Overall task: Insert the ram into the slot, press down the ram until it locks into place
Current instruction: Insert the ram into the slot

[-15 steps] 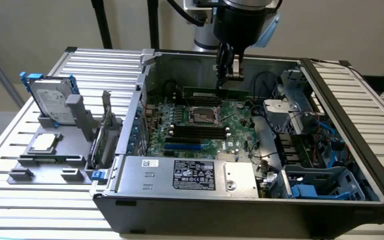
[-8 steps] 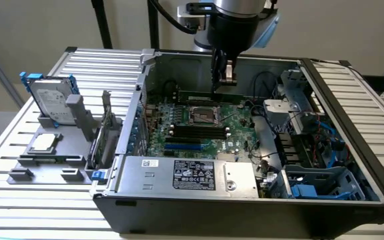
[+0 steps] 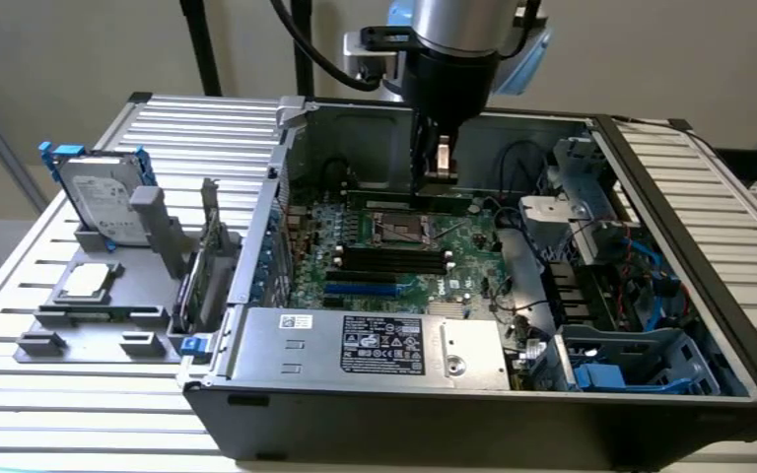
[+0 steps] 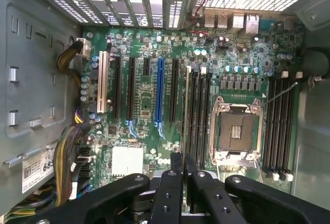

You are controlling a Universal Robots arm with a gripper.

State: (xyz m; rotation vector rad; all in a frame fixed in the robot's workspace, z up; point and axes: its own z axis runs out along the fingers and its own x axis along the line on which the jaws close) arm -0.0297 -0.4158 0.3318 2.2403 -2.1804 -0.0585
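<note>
My gripper (image 3: pixel 438 182) hangs inside the open computer case, above the green motherboard (image 3: pixel 471 236). Its fingers (image 4: pixel 175 183) are shut on the ram (image 3: pixel 392 200), a long thin green stick held level under the fingertips. In the wrist view the ram shows as a thin edge (image 4: pixel 184 165) between the pads. Several parallel black slots (image 3: pixel 392 258) lie in front of the processor socket (image 3: pixel 398 229). In the wrist view my gripper (image 4: pixel 184 163) lines up roughly with the outermost slot of this group (image 4: pixel 187 110). A second group of black slots (image 4: pixel 278 126) lies beyond the socket. The ram is above the board, clear of any slot.
A blue expansion slot (image 4: pixel 160 90) and black card slots (image 4: pixel 131 87) lie beside the memory slots. The power supply (image 3: pixel 378 345) fills the case front; drive bays and cables (image 3: pixel 602 286) are at the exterior view's right. A fixture with a hard drive (image 3: pixel 103 202) stands outside at the left.
</note>
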